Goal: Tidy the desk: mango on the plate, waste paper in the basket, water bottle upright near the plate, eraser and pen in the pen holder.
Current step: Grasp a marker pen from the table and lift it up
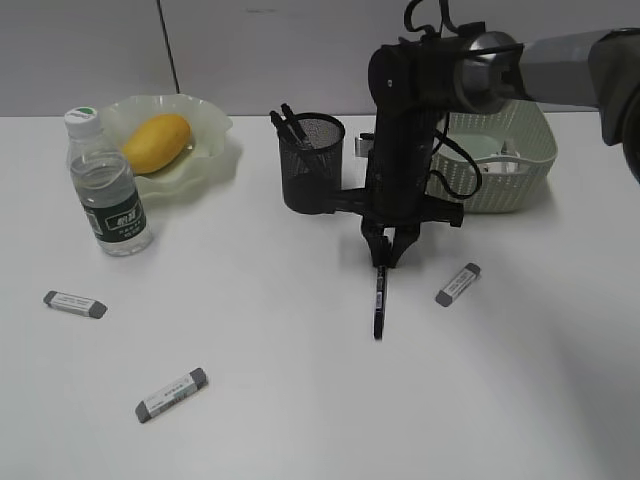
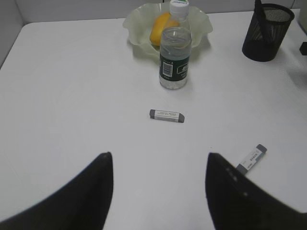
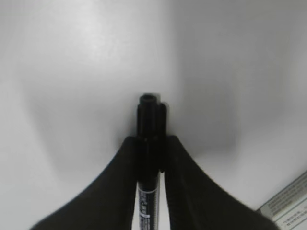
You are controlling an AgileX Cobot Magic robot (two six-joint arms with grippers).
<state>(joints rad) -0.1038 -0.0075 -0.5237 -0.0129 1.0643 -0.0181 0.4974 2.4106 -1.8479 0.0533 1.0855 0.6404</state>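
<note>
Right gripper of mine stands straight down at the centre of the exterior view, its two black fingers pressed against the sides of a black pen; in the right wrist view no gap shows between pads and barrel. Most of the pen lies on the white desk, pointing toward the lower edge of the frame. My left gripper hangs wide and empty at the bottom of its own view.

At upper left the mango already lies in the ruffled green plate, and the water bottle stands upright just beside it. The black mesh pen holder, with pens already in it, stands just left of my arm, near the pen. The sage-green basket sits at upper right, partly behind the arm. Three grey-tipped erasers lie loose: one right of the pen, one at far left, one at lower left.

I grip the pen near its far end, so I judge it could swing or slip when lifted. The holder is close enough that a dangling pen might catch its rim or the pens inside and tip it.
</note>
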